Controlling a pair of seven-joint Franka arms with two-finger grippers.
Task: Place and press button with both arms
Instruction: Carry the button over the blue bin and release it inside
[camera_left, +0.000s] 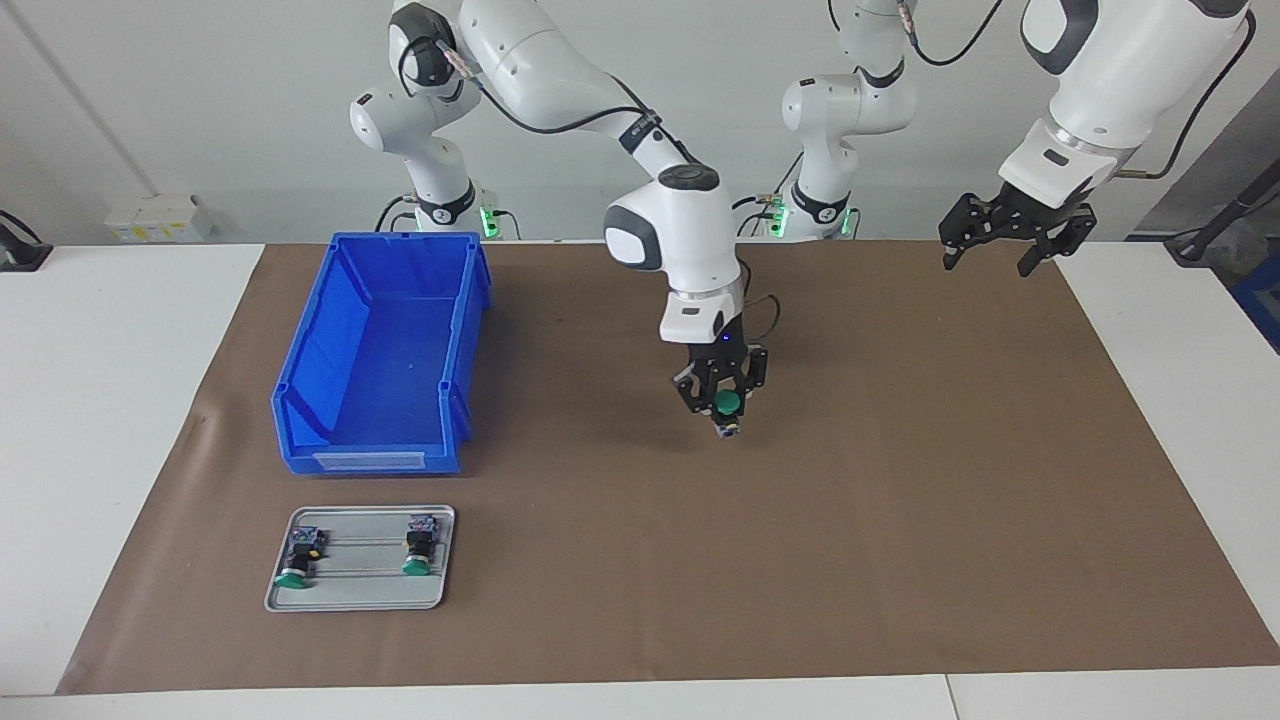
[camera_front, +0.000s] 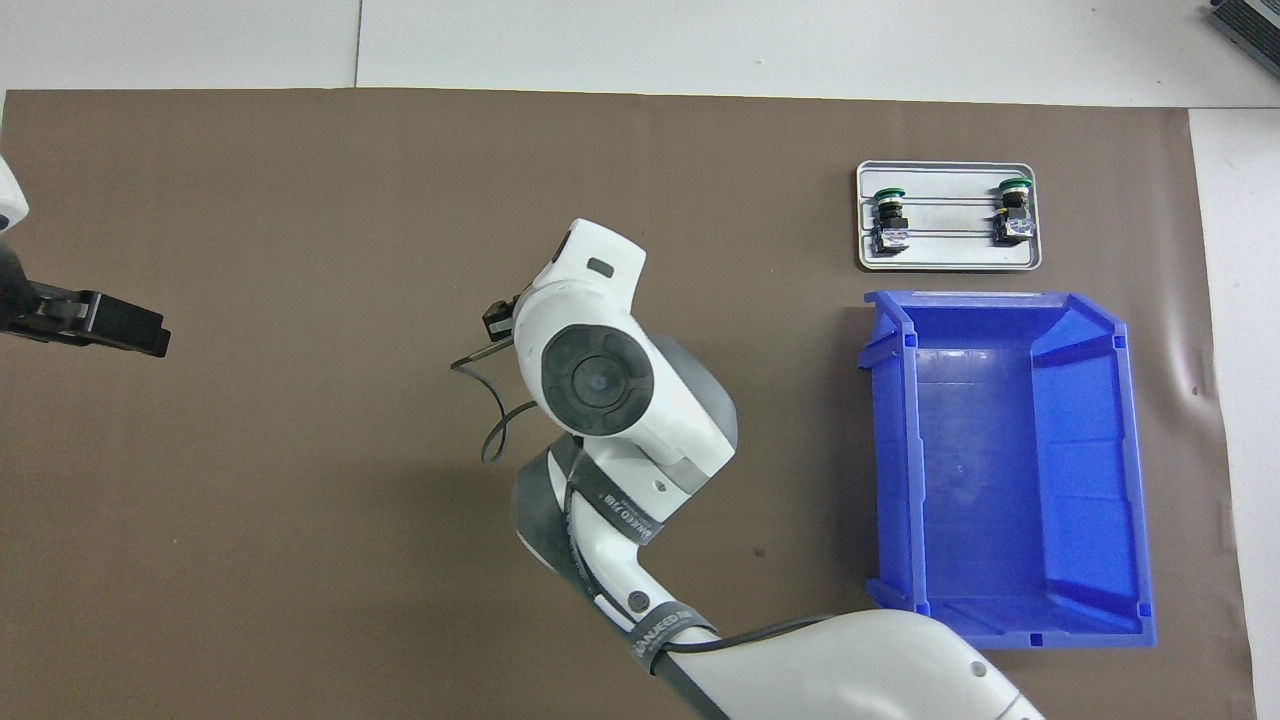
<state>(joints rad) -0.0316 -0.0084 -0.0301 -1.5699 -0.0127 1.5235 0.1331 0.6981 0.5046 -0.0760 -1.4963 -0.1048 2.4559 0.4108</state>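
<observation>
My right gripper (camera_left: 726, 402) is shut on a button (camera_left: 729, 405) with a green cap and a black body, over the middle of the brown mat (camera_left: 900, 520). In the overhead view the right arm's wrist (camera_front: 597, 378) hides this button. Two more buttons (camera_left: 295, 560) (camera_left: 417, 549) lie on a small grey tray (camera_left: 355, 592), which is farther from the robots than the blue bin (camera_left: 370, 462). My left gripper (camera_left: 987, 264) hangs open and empty over the mat's edge at the left arm's end, where that arm waits.
The blue bin (camera_front: 890, 450) is open-topped, with nothing in it, at the right arm's end of the mat. The grey tray (camera_front: 948, 262) lies just beside it. White tabletop (camera_left: 120, 400) surrounds the mat.
</observation>
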